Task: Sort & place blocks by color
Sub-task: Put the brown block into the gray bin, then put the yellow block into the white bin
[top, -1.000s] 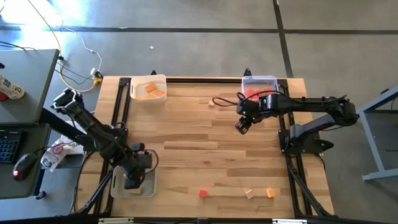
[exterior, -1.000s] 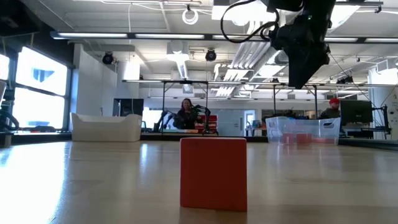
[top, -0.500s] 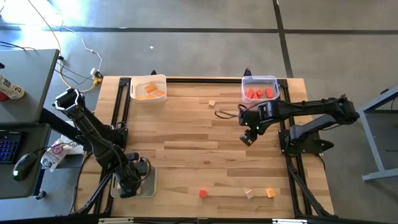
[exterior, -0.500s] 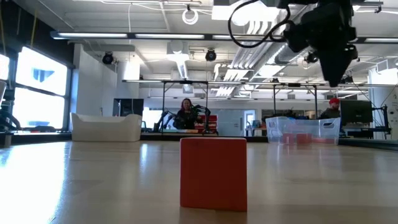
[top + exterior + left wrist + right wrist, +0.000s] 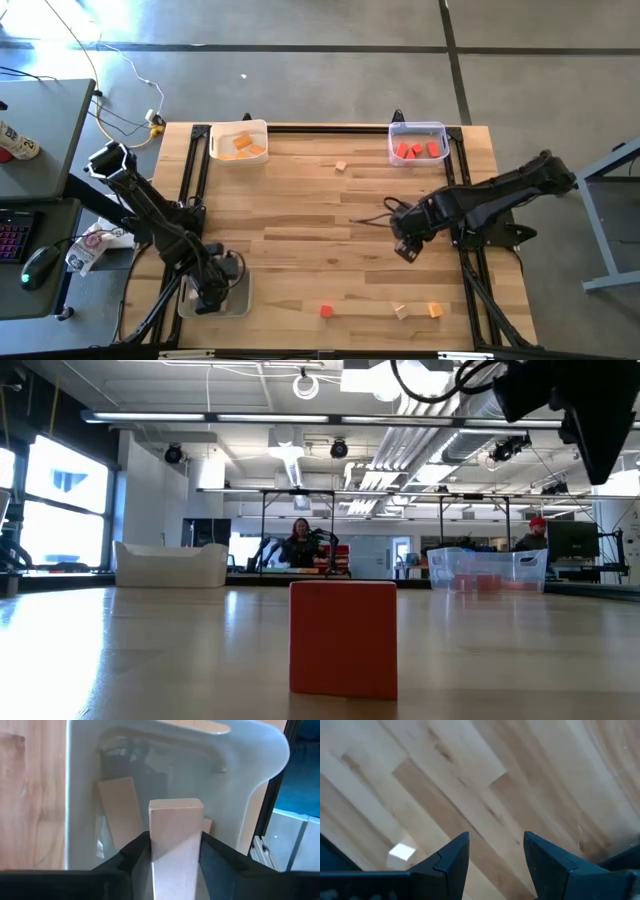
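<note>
Reaching down into the near-left tray (image 5: 240,300), the left gripper (image 5: 176,851) squeezed a tan block (image 5: 176,832) over another one. The right gripper (image 5: 496,851) hung over the table (image 5: 300,200), fingers apart and empty.

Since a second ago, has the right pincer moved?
Yes. In the high view the right pincer has drawn away from the tray of red blocks, toward the table's near edge, fingers open and empty.

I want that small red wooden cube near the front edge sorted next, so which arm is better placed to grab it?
Probably the right: the right gripper is open and empty over bare table, while the left gripper holds a tan wooden block over the translucent plastic tray, though nearer the red wooden cube.
</note>
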Action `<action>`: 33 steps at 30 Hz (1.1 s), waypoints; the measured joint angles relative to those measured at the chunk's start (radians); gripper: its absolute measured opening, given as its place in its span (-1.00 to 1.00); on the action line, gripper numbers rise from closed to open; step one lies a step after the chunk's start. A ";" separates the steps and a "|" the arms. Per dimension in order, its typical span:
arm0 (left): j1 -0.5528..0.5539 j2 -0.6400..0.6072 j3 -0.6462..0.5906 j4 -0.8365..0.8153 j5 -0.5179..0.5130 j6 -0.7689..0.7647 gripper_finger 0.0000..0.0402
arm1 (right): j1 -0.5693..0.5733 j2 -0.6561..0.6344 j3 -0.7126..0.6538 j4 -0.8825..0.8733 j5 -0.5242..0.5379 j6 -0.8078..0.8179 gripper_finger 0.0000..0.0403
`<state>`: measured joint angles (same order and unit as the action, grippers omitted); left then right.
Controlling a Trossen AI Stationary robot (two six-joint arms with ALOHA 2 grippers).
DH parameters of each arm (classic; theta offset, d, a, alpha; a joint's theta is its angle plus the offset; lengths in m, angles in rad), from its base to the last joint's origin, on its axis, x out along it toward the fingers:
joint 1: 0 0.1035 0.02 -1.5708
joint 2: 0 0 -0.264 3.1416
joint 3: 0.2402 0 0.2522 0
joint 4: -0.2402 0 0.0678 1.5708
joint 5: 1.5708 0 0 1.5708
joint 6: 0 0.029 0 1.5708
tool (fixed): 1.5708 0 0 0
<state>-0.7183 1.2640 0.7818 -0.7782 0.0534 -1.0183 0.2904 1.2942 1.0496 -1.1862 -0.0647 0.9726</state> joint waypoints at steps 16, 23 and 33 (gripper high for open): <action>0.175 -0.019 0.045 -0.014 0.258 0.231 -0.02 | 0.220 0.002 0.000 -0.031 0.038 0.180 0.01; 0.269 -0.091 0.134 -0.012 0.168 0.493 -0.03 | 0.305 0.002 0.000 -0.032 0.010 0.415 0.14; 0.433 -0.193 0.160 0.009 -0.159 0.979 -0.03 | 0.456 0.003 -0.115 0.132 -0.069 0.827 0.14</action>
<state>-0.2856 1.0712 0.9421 -0.7690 -0.1055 -0.0393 0.7467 1.2968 0.9349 -1.0541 -0.1335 1.7995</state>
